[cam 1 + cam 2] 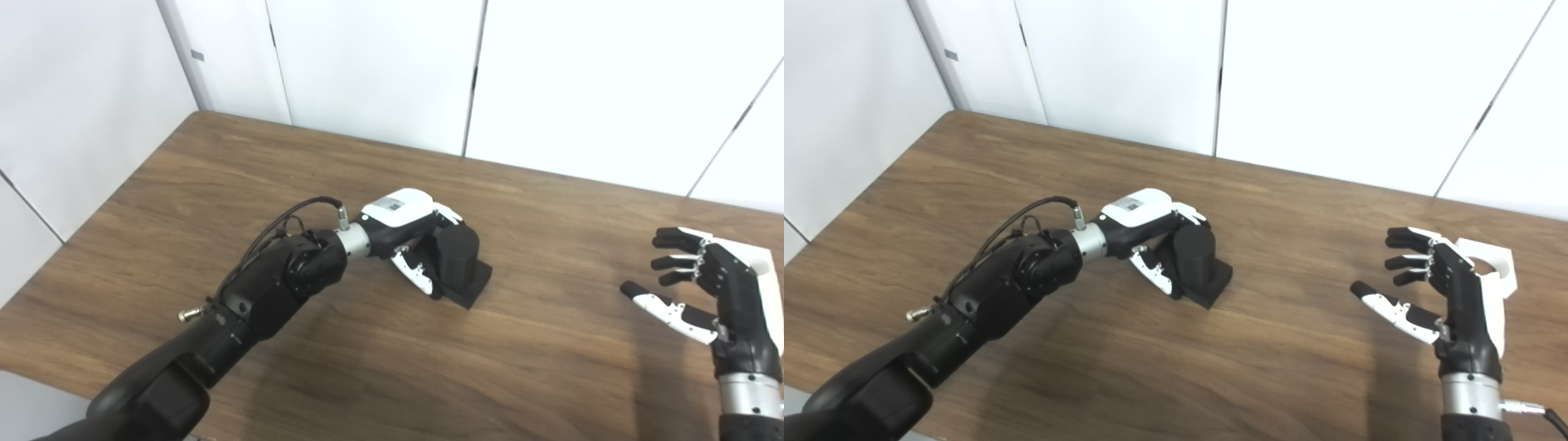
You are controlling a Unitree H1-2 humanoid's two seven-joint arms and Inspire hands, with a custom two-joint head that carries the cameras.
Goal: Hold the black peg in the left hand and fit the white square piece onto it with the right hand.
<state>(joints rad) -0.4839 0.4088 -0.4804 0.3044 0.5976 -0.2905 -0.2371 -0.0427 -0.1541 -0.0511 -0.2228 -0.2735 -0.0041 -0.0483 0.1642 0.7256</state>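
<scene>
The black peg (459, 251), a thick cylinder on a square black base, stands on the wooden table (380, 355) near its middle. My left hand (404, 226) is shut on the black peg from the left, fingers behind the cylinder and thumb in front; the base still rests on the wood. The white square piece (1497, 267), with a round hole in it, lies on the table at the far right. My right hand (1448, 294) hovers partly shut just in front of that piece, fingers bent and pointing left, and covers part of it.
White wall panels (380, 67) rise behind the table's far edge. The table's left edge (92, 214) runs diagonally along the wall. A cable (288, 217) loops off my left wrist.
</scene>
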